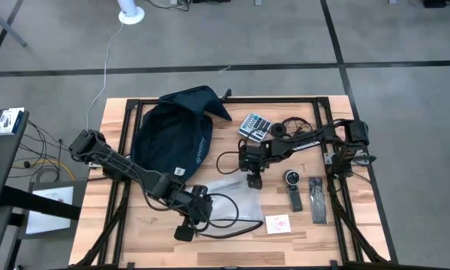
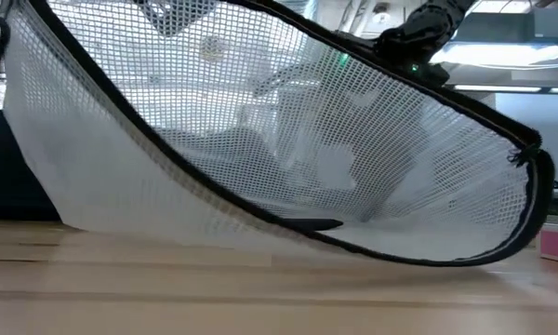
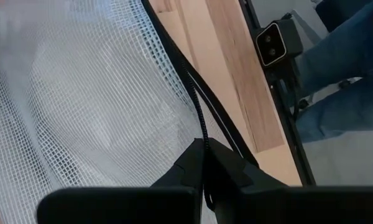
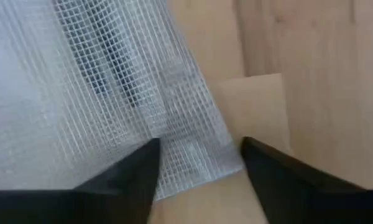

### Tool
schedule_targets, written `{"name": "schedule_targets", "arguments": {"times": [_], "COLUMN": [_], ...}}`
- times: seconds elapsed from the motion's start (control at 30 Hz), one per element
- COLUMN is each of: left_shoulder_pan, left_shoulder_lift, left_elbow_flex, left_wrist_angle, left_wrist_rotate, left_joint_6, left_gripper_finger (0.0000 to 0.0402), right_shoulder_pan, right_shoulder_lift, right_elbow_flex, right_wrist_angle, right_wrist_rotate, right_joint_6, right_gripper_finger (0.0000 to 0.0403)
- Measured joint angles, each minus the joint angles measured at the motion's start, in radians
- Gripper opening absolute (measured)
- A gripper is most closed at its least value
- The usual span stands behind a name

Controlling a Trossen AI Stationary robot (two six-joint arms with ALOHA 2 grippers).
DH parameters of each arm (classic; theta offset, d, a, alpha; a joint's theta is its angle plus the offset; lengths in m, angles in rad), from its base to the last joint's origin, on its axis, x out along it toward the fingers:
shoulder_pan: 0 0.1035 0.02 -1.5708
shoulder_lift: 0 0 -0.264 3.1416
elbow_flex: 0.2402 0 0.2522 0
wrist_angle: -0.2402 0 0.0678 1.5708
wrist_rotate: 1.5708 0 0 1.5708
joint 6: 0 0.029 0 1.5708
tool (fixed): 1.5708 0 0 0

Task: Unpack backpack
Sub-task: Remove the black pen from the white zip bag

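On the wooden worktop (image 1: 135, 247), the navy backpack (image 1: 172, 131) lies slumped and open-mouthed at about ten o'clock from centre, apparently emptied of much of its load. A clear mesh pouch (image 1: 229, 187) with a black-bound edge sits near the middle, toward six o'clock, and both arms are working on it. The left gripper (image 3: 204, 163) has its jaws pressed together on the pouch's black edging at about seven o'clock, lifting that side so the mesh billows across the low view. The right gripper (image 4: 199, 158), reaching in from three o'clock, holds its jaws apart around a corner of the mesh without yet pinching it. Already laid out are a calculator (image 1: 253, 126) at one o'clock, a pair of black headphones (image 1: 289, 127) beside it, a round-headed black gadget (image 1: 292, 187) and a flat dark strip (image 1: 317, 199) at four o'clock, and a small pink-printed card (image 1: 277, 223) at five o'clock. By the look of it the unpacking is well advanced; whether anything remains inside the backpack cannot be told.
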Motion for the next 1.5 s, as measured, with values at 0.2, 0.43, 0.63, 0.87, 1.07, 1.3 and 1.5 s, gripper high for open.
{"name": "schedule_targets", "arguments": {"times": [0.2, 0.43, 0.63, 0.87, 1.07, 1.3, 1.5], "left_shoulder_pan": [-0.001, -0.001, 0.000, 0.000, 0.000, 0.011, 0.039], "left_shoulder_lift": [0.000, 0.000, 0.000, 0.000, 0.000, 0.003, 0.008], "left_elbow_flex": [0.000, 0.000, 0.000, 0.000, 0.000, 0.000, 0.001], "left_wrist_angle": [-0.009, -0.075, -0.113, -0.113, -0.114, -0.097, -0.086], "left_wrist_rotate": [-0.039, -0.093, -0.190, -0.333, -0.414, -0.309, -0.210], "left_joint_6": [0.001, 0.002, 0.035, 0.122, 0.243, 0.232, 0.177], "left_gripper_finger": [0.0000, 0.0000, 0.0000, 0.0000, 0.0000, 0.0000, 0.0000], "right_shoulder_pan": [0.012, 0.044, 0.103, 0.176, 0.228, 0.301, 0.329], "right_shoulder_lift": [0.004, 0.000, -0.062, -0.198, -0.321, -0.470, -0.518], "right_elbow_flex": [-0.002, 0.001, 0.023, 0.029, 0.030, 0.030, 0.032], "right_wrist_angle": [0.012, 0.008, -0.042, -0.057, -0.092, -0.082, -0.041], "right_wrist_rotate": [0.039, 0.088, 0.128, 0.304, 0.484, 0.715, 0.741], "right_joint_6": [-0.007, -0.005, -0.001, 0.030, 0.062, 0.097, 0.079], "right_gripper_finger": [0.0018, 0.0001, 0.0000, 0.0000, 0.0000, 0.0000, 0.0000]}}
